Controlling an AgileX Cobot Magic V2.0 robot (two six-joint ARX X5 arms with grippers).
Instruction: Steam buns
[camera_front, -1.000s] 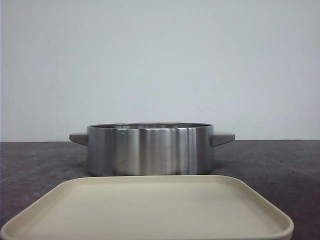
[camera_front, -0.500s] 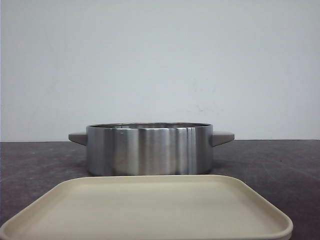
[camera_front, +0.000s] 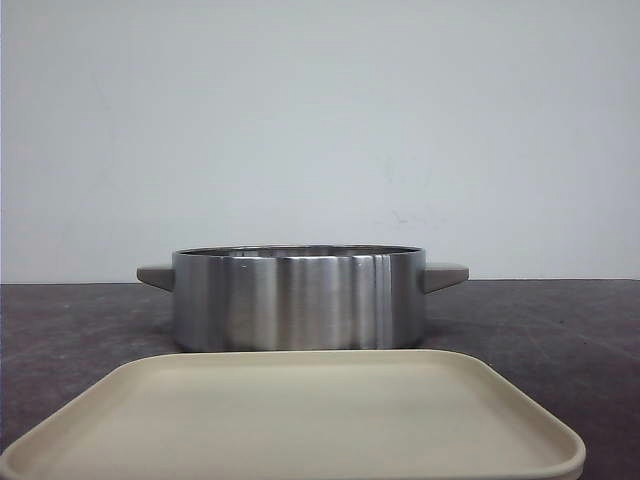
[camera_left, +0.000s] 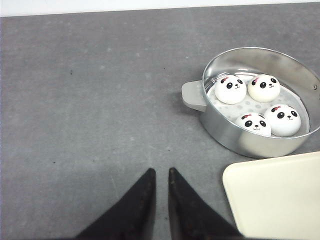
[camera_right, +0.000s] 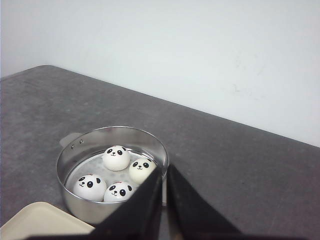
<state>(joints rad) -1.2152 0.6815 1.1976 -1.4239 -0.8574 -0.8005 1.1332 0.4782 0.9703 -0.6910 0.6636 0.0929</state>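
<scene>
Buns (camera_left: 255, 105) in pot (camera_left: 235, 137), beyond jaws.

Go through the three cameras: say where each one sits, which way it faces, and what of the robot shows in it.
Front view: low at table height, facing forward past the beige tray to the steel pot and wall; no robot part shows.
Left wrist view: above the table, looking down at the pot and four buns; left gripper shows, nearly closed, empty.
Right wrist view: raised, angled down toward pot and wall; right gripper shows, nearly closed, empty.
Both wrist views share pot, buns and tray corner.
</scene>
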